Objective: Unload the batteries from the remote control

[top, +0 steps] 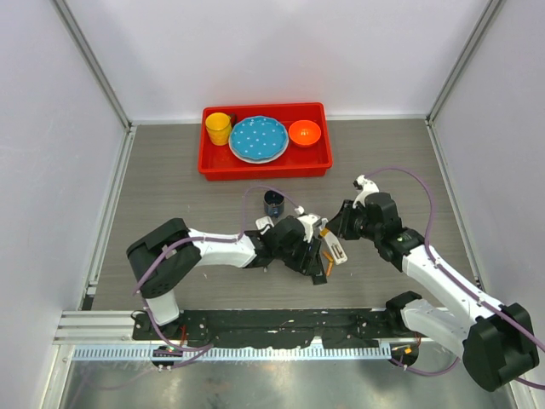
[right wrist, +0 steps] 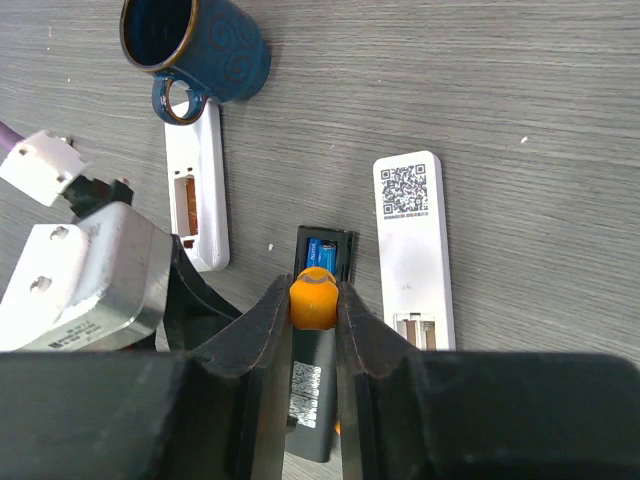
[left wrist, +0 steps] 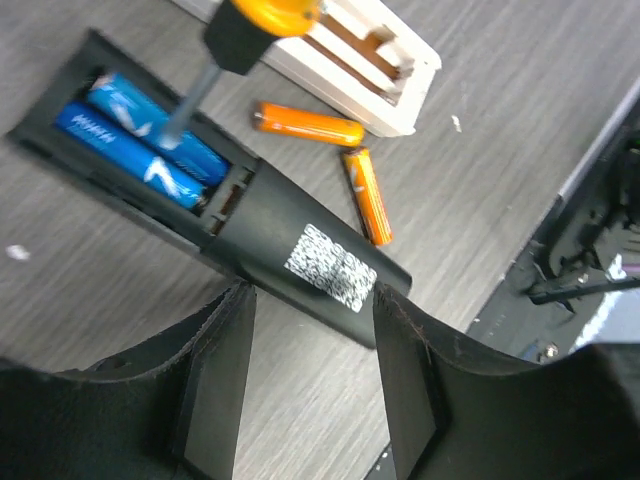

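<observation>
Matt black plastic remote [left wrist: 275, 215], glossy blue batteries [left wrist: 130, 150], wood-grain table [left wrist: 500, 150]

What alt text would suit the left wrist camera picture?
A black remote lies with its battery bay open, two blue batteries inside and a screwdriver tip at them. Two orange batteries lie loose beside it, near a white remote. The left gripper flanks the black remote's near end.

Three remotes [right wrist: 412, 250], two blue batteries [left wrist: 110, 140], two orange batteries [left wrist: 308, 124], one screwdriver [right wrist: 314, 298], one mug [right wrist: 225, 55], one tray [top: 264, 168].
</observation>
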Action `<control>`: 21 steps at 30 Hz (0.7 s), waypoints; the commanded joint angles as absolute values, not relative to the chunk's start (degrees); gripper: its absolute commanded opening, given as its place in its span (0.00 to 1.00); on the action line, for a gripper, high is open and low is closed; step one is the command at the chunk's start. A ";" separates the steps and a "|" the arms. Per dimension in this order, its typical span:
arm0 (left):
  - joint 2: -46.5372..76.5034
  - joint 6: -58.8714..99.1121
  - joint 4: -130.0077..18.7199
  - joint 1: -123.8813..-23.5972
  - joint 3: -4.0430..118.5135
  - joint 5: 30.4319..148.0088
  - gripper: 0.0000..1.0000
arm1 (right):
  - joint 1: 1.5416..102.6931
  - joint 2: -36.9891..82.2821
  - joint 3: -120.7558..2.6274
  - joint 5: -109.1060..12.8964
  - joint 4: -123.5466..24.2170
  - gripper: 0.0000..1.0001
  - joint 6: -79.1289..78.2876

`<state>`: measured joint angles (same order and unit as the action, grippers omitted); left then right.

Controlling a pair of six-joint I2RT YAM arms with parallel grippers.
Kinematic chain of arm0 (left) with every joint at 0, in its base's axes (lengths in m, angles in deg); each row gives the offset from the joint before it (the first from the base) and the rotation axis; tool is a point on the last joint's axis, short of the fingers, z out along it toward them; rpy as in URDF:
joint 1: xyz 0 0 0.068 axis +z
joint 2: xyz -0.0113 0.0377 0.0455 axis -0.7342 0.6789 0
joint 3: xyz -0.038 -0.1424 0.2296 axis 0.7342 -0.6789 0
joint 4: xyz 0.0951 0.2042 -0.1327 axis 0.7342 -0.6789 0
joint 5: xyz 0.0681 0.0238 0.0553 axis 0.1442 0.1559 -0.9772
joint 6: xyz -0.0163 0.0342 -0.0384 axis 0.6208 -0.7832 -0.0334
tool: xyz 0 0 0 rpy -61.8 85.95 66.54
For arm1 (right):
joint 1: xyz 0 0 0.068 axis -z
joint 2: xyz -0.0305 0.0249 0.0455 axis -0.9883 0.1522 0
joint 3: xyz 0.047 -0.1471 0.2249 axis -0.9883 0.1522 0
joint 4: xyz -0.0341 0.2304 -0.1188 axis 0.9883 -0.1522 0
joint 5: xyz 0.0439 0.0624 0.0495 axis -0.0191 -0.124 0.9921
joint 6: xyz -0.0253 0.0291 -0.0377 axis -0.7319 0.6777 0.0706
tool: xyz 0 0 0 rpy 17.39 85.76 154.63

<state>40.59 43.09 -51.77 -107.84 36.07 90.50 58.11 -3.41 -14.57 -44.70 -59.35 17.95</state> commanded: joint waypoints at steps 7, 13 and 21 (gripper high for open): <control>40.22 46.07 -63.02 -106.22 28.85 89.23 0.55 | 57.87 -5.70 -16.39 -47.65 -57.77 0.01 16.41; 33.62 47.56 -59.86 -103.14 25.59 89.13 0.43 | 57.95 -4.91 -16.39 -49.06 -56.81 0.01 16.50; 34.58 47.92 -58.01 -101.21 26.37 92.38 0.32 | 57.95 -2.27 -16.21 -47.49 -54.52 0.01 16.76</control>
